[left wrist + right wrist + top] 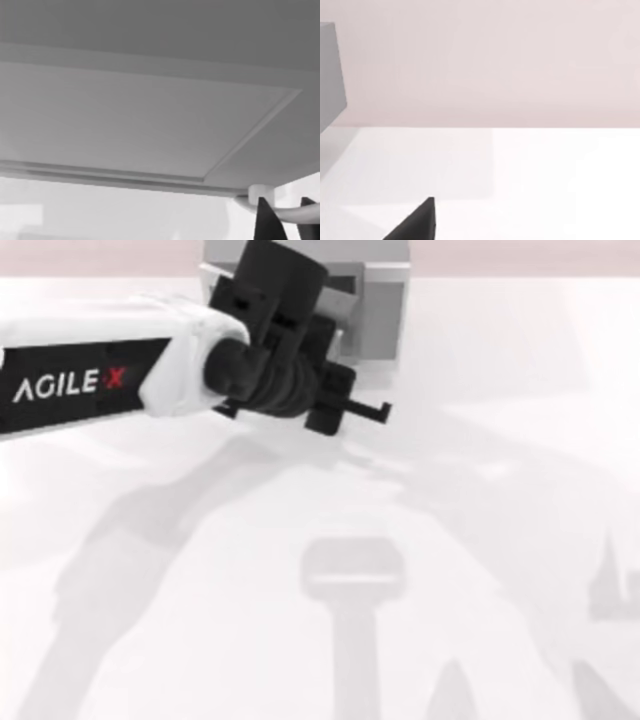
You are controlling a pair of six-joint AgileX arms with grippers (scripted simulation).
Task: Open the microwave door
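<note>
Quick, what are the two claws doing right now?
Left gripper: closed around the microwave door handle.
Right gripper: barely in view, cannot be told.

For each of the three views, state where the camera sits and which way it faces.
Top view: overhead, looking down at the table; left arm reaches the microwave.
Left wrist view: close in front of the microwave door; fingertips at its handle.
Right wrist view: low, facing the wall; one fingertip shows.
Shared: the microwave.
</note>
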